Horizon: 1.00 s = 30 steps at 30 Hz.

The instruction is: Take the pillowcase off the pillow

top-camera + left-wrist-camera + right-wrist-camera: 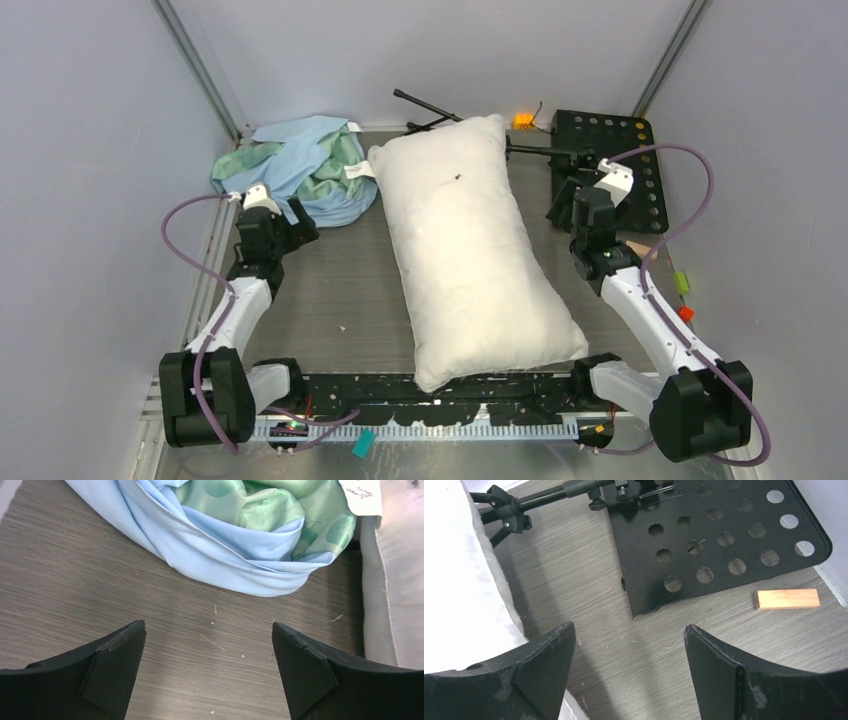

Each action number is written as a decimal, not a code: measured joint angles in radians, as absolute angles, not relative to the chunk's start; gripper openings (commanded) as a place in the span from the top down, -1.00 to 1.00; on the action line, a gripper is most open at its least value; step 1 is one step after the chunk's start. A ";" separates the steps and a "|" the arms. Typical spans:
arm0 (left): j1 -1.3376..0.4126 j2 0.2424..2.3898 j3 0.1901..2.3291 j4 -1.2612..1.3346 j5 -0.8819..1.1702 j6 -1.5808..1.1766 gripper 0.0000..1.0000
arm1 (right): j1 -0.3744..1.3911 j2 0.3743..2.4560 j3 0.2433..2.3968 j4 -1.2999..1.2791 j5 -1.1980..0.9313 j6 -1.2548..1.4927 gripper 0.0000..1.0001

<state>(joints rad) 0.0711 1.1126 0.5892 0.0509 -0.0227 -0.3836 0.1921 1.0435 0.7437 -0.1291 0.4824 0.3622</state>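
The white pillow point(470, 250) lies bare along the middle of the table, with a dark speck near its far end. The blue and mint pillowcase point(300, 170) lies crumpled in a heap at the far left, beside the pillow's far corner, its white tag point(360, 172) showing. My left gripper point(300, 222) is open and empty just in front of the heap; the pillowcase point(235, 535) fills the top of its wrist view, the pillow point(395, 580) at the right. My right gripper point(562, 208) is open and empty right of the pillow point(459, 580).
A black perforated plate point(610, 165) on a black stand point(539, 497) lies at the far right. A small wooden block point(788, 599) lies beside it. An orange item point(522, 121) sits at the back. Red and green bits point(682, 295) lie at the right edge.
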 measured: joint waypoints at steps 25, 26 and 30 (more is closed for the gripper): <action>0.071 1.291 0.446 0.455 -0.069 -0.165 -0.99 | 0.110 1.335 0.454 0.458 0.443 0.188 -0.68; 0.071 1.301 0.445 0.465 -0.069 -0.163 -0.99 | 0.109 1.357 0.449 0.484 0.442 0.186 -0.67; 0.071 1.316 0.435 0.501 -0.067 -0.153 -0.99 | 0.109 1.404 0.419 0.561 0.439 0.168 -0.66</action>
